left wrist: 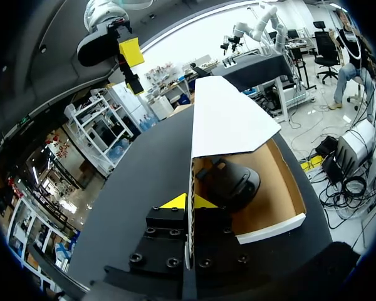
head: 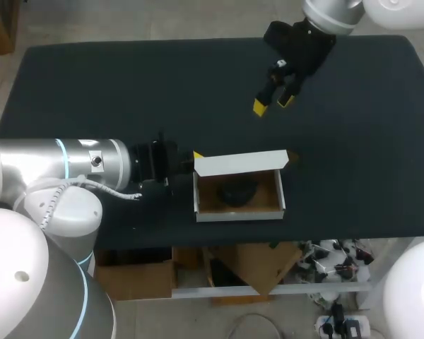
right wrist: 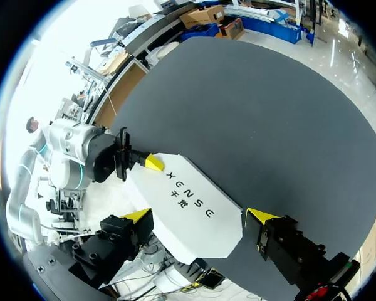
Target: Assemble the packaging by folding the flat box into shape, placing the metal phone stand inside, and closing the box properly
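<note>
The white box (head: 279, 191) with a brown inside lies open near the table's front edge. Its lid (head: 240, 163) stands upright along the far side. A black phone stand (head: 237, 191) rests inside it. My left gripper (head: 196, 156) is shut on the box's far wall at the lid's corner. The left wrist view shows that thin wall (left wrist: 190, 207) clamped between the yellow tips, with the stand (left wrist: 230, 182) and lid (left wrist: 229, 119) just ahead. My right gripper (head: 272, 103) hangs open above the far table, apart from the box. In its own view the right gripper (right wrist: 197, 216) looks down on the lid (right wrist: 188, 204).
The dark table (head: 113, 92) stretches bare to the left and behind the box. Its front edge runs close below the box.
</note>
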`<state>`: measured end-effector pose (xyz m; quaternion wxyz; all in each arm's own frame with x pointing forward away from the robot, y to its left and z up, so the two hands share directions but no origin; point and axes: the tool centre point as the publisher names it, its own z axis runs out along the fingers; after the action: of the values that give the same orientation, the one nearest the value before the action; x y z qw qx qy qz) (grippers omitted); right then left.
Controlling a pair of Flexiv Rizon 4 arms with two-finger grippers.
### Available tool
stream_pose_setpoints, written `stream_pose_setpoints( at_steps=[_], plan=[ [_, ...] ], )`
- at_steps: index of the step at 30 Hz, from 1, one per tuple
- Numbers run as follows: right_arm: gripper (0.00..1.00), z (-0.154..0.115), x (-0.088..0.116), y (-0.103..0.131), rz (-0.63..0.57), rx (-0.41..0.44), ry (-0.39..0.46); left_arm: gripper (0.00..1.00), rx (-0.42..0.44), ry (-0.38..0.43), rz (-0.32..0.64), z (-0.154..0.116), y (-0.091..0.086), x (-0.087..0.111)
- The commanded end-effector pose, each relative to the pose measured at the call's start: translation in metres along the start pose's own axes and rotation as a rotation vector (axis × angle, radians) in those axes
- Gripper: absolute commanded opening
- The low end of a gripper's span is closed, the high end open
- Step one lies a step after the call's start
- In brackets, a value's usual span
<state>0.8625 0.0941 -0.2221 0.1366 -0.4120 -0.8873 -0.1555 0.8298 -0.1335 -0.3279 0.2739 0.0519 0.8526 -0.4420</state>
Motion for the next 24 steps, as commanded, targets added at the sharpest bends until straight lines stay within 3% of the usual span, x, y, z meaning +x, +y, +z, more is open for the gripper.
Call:
stream_pose_setpoints(
  at_steps=[1,7,16,24],
  plan=[
    [1.00,0.006,0.000,0.002,0.134,0.072,0.003,0.00,-0.008,-0.019,0.014,0.002,0.002,0.005],
    [1.00,0.011,-0.005,-0.008,0.328,0.128,0.042,0.00,-0.024,-0.061,0.073,0.001,0.004,0.011],
    [1.00,0.016,-0.016,-0.026,0.567,0.119,0.121,0.00,-0.015,-0.111,0.154,0.001,0.008,0.014],
    [1.00,0.016,-0.016,-0.026,0.567,0.119,0.121,0.00,-0.003,-0.140,0.247,0.004,0.014,0.009]
  ],
)
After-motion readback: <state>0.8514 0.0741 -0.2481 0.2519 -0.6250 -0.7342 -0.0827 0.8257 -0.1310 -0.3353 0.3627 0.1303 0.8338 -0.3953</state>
